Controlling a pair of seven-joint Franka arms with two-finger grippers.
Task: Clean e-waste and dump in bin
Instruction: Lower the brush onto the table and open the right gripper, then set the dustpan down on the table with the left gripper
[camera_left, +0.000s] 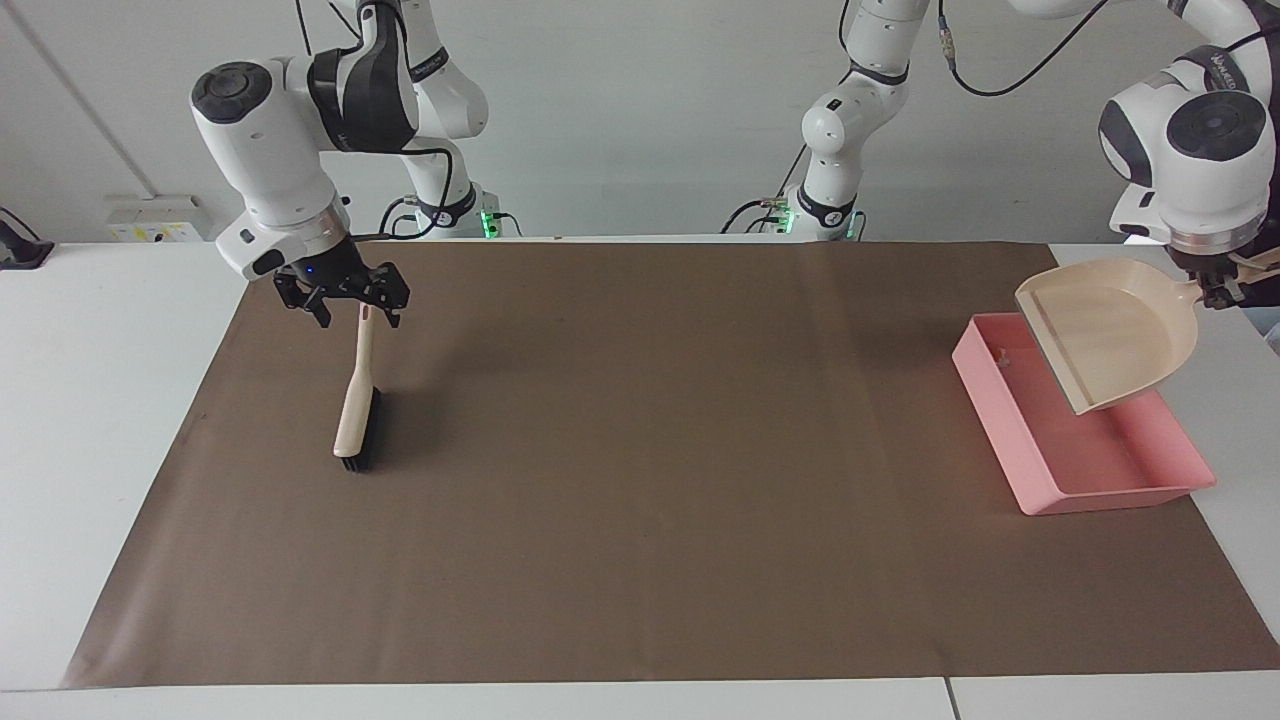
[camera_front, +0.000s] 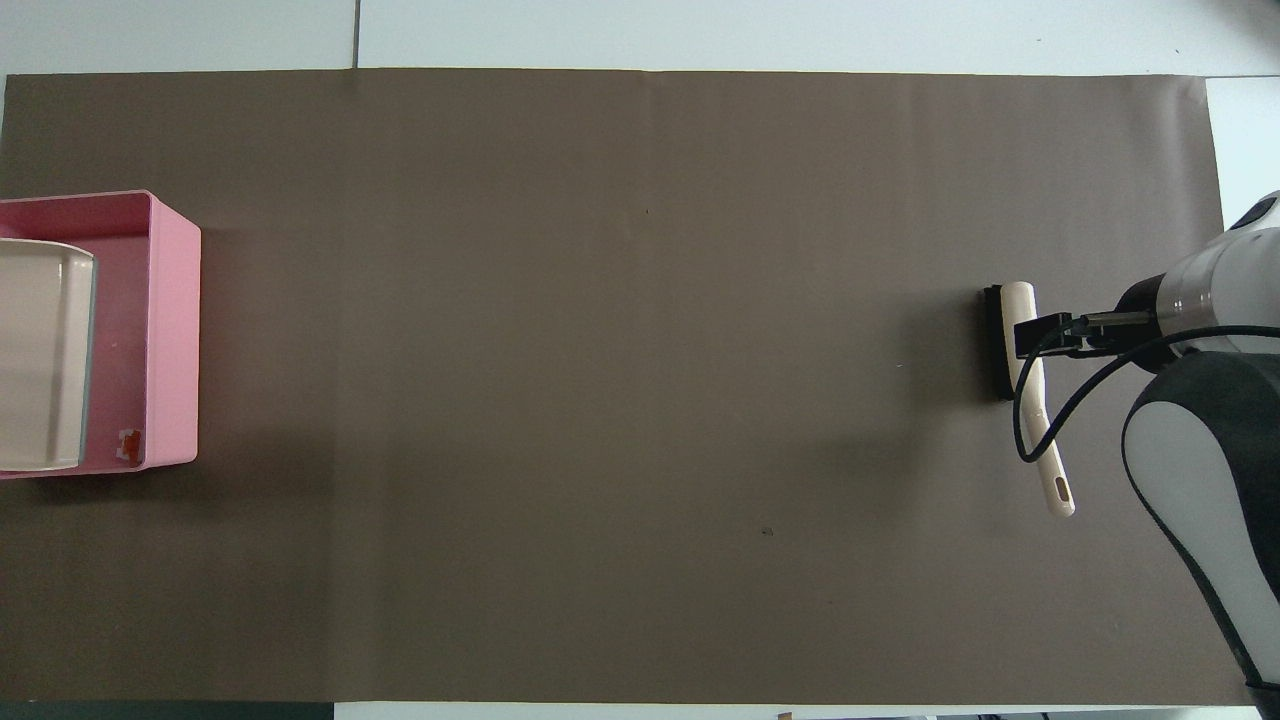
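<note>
Facing view: the left gripper (camera_left: 1222, 288) grips the handle of a beige plastic dustpan (camera_left: 1105, 333), tilted over the shallow pink plastic bin (camera_left: 1000, 420). The right gripper (camera_left: 342, 296) hangs spread open above a beige-handled black-bristled brush (camera_left: 358, 415) lying on brown paper (camera_left: 660, 480).

Overhead view: a small e-waste piece (camera_front: 129, 443) lies in the bin's corner nearest the robots.

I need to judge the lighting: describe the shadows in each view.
Facing view: the brush casts a soft shadow on the mat toward the left arm's end; the dustpan shades the bin. Overhead view: a faint shadow lies beside the bin; no glare.
</note>
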